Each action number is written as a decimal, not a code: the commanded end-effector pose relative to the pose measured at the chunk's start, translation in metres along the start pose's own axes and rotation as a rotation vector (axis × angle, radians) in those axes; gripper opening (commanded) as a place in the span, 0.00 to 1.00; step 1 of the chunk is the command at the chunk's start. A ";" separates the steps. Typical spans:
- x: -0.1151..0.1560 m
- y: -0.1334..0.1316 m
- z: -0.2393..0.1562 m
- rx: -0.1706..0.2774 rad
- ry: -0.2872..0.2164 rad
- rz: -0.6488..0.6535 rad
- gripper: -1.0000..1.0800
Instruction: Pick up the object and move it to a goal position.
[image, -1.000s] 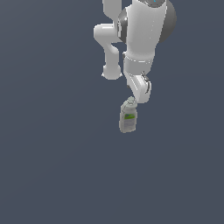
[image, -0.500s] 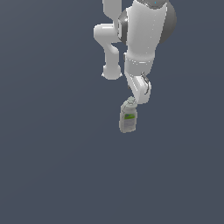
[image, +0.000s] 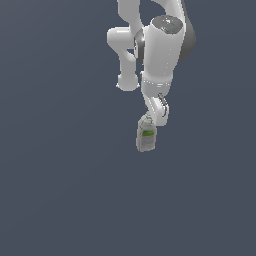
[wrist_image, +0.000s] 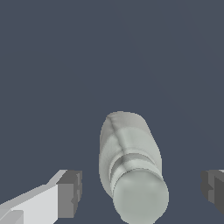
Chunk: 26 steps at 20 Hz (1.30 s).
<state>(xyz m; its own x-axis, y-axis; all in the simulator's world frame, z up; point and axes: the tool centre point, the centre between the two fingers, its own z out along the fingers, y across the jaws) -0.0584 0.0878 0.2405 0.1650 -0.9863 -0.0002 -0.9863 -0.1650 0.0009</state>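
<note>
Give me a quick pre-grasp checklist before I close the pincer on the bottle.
1. Pincer open: ok, fingers stand apart.
2. Bottle between the fingers: ok, capped end sits in the gap.
3. Gap on both sides: ok, neither finger touches the bottle.
4. Centred: not ok, the bottle lies a little nearer one finger.
5. Bottle at rest on the floor: cannot tell.
6. Goal position visible: not ok, no marker shows in either view.

only non-task thing: plain dark blue-grey ground (image: 60, 200), flat, no marks or edges, fills both views; same surface in wrist view (wrist_image: 57, 65). can't tell if desk or floor.
</note>
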 end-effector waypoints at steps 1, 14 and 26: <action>0.000 0.000 0.007 0.001 0.000 0.001 0.96; 0.000 -0.001 0.010 0.001 0.000 0.001 0.00; 0.025 -0.010 -0.021 0.004 0.000 0.001 0.00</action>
<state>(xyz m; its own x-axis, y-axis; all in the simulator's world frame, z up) -0.0497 0.0705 0.2482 0.1650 -0.9863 -0.0007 -0.9862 -0.1650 0.0100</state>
